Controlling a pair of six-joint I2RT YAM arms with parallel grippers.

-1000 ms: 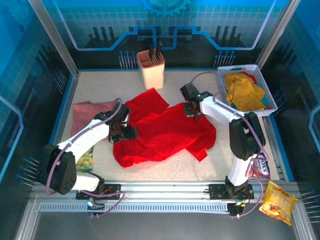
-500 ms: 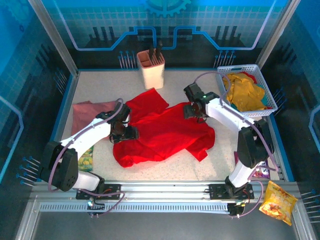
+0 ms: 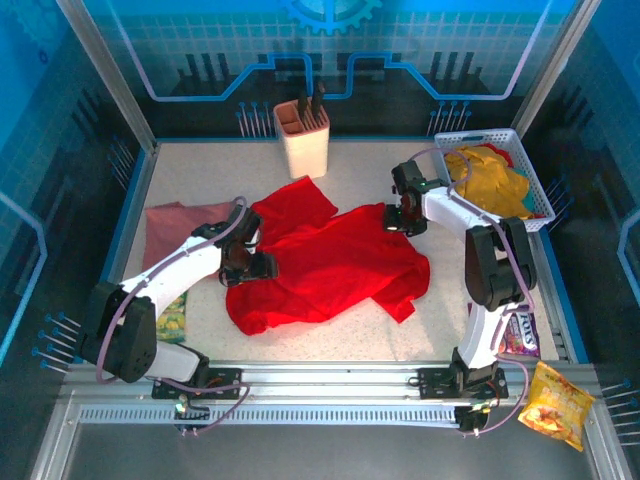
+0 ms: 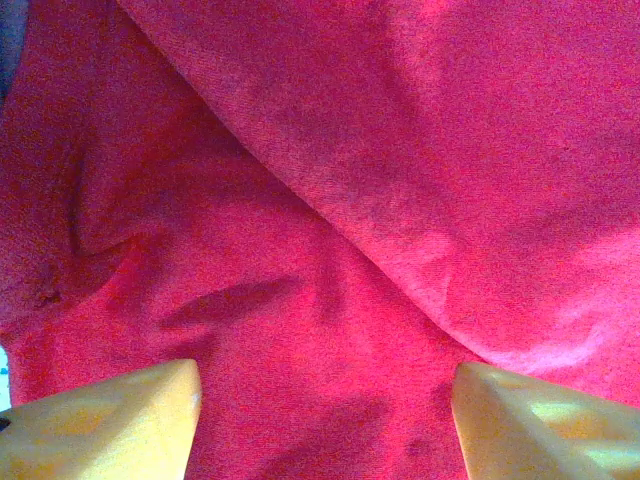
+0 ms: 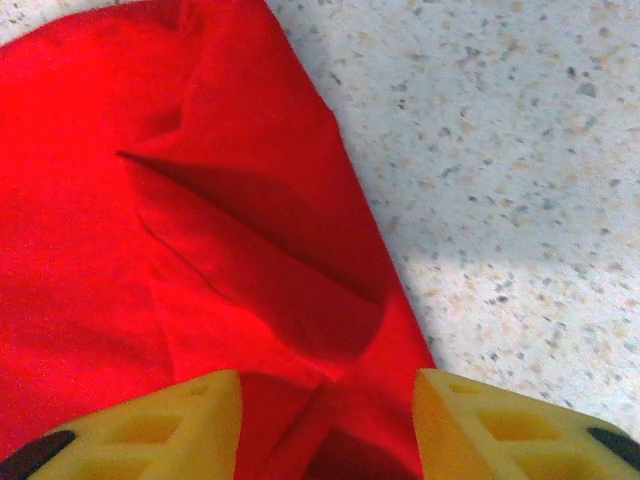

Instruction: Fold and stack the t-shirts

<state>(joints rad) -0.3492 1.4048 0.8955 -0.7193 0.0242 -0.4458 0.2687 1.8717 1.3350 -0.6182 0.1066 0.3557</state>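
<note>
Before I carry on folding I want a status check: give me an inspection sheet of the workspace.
Surface: speckled table, no spills seen.
Job's things: red t-shirt crumpled at centre, unfolded; pink t-shirt flat at left; yellow t-shirts in the white basket, right rear.
Clutter: beige holder with dark tools at rear; green snack packet at near left; purple packet at near right; orange packet at the near right corner.
Grippers: left gripper open over red cloth; right gripper open at the red shirt's edge.
Cables: light purple cables loop near the shirts and basket, none seen snagged.
Surroundings: blue enclosure walls, metal frame.
</note>
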